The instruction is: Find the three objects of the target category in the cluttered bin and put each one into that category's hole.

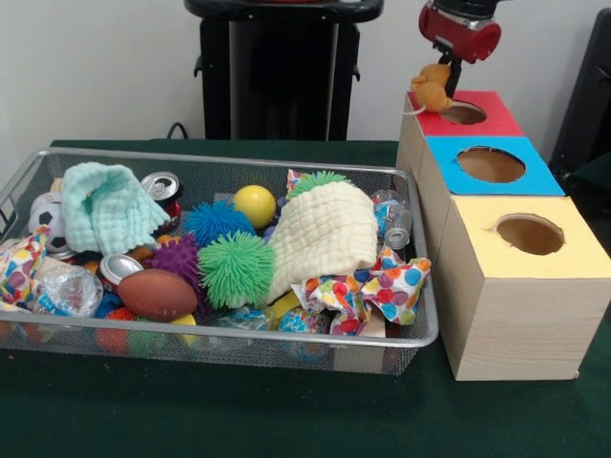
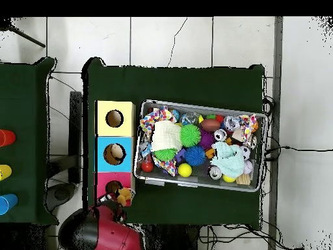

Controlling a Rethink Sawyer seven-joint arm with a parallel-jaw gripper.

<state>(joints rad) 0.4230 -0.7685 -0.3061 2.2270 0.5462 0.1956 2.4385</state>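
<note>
Gripper hangs at the red box's far-left rim, closed on a small tan plush toy — the toy sits at the edge of the red hole, partly over it and partly outside. Beside the red box stand a blue box and a yellow box, each with a round hole on top; from overhead something pale shows inside the blue hole. Left of the boxes, the wire bin holds a jumble — a cream cloth, a mint cloth, a green spiky ball, a blue spiky ball, a yellow ball, a small football and cans.
</note>
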